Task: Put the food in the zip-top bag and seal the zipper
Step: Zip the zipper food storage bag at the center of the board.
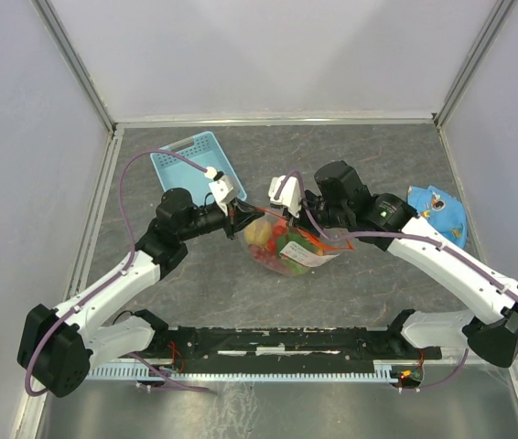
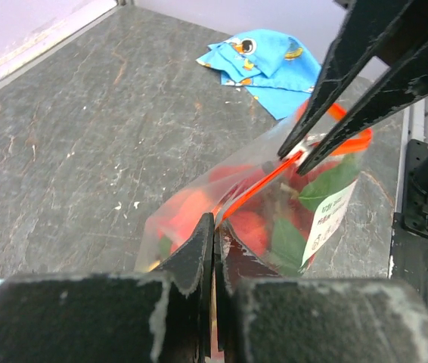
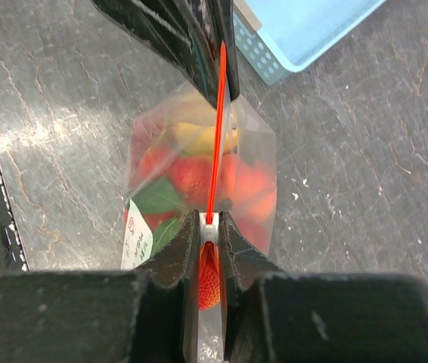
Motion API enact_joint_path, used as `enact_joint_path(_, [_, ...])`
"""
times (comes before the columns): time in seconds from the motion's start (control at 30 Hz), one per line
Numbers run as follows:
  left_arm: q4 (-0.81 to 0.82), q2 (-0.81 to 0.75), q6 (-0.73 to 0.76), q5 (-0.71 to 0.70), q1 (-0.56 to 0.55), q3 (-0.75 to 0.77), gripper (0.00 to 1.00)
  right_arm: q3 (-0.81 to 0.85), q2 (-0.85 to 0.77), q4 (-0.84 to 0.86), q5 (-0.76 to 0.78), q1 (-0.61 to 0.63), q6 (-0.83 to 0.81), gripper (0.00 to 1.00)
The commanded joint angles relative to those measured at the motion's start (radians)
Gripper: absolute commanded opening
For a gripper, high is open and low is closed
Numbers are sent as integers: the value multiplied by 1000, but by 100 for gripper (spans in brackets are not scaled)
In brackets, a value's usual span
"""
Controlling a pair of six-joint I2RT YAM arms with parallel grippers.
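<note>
Partly sealed zipper (image 3: pixel 215 128) | left gripper (image 2: pixel 214 228) clamps one end, right gripper (image 3: pixel 210 224) the slider | food (image 3: pixel 191 174) blurred

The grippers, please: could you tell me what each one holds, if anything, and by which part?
Both hold the zip-top bag by its zipper: the left gripper pinches one end of the strip, the right gripper the slider.
</note>
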Motion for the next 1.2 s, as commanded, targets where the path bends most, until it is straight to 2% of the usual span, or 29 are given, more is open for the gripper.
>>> enact_joint_path(0.0, [61, -32, -45, -195, 22, -14, 3, 0, -70, -86, 91, -4, 31, 2])
enact_joint_path(0.6, [88, 48, -101, -401, 44, -23, 3, -57, -157, -233, 331, -6, 139, 2])
enact_joint_path(1.0, [112, 138, -176, -414, 132, -3, 3, -131, -273, -313, 496, -14, 233, 2])
enact_joint_path(1.17, [121, 213, -199, -354, 142, 62, 3, -169, -317, -245, 535, -23, 243, 2])
